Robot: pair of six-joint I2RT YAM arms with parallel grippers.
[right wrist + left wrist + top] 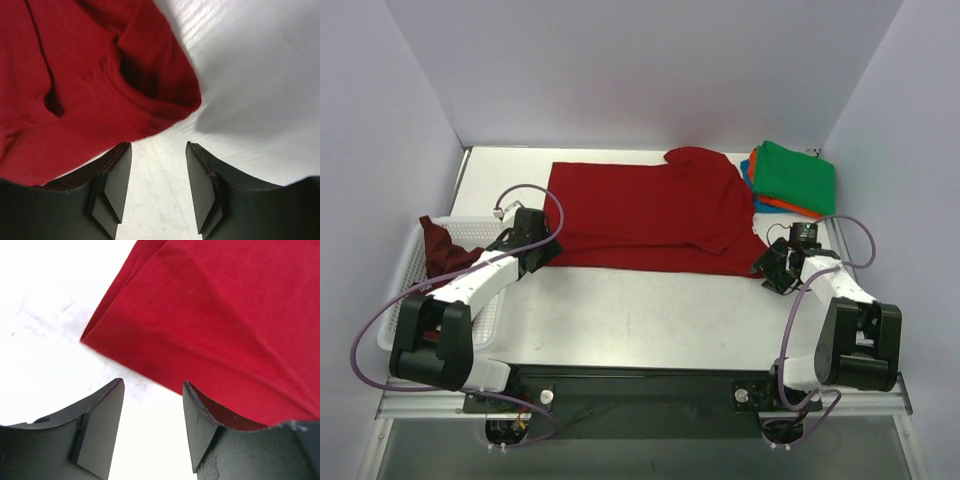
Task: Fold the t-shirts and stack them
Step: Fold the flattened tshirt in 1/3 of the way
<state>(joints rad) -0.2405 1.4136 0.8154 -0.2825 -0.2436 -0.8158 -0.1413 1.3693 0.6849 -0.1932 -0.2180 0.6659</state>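
A bright red t-shirt (pixel 645 212) lies spread across the middle of the table, partly folded, one sleeve turned over at the right. My left gripper (pixel 542 252) is open and empty just off the shirt's near left corner (pixel 107 332). My right gripper (pixel 772 268) is open and empty just off the shirt's near right corner (pixel 165 100). A darker maroon t-shirt (pixel 442 248) hangs crumpled in the white basket (pixel 402 300) at the left. Folded green (pixel 795 175), orange (pixel 786 205) and blue (pixel 750 178) t-shirts are stacked at the back right.
The basket stands along the left table edge beside my left arm. Purple walls close in the back and sides. Bare white table (pixel 650 315) lies between the red shirt and the arm bases.
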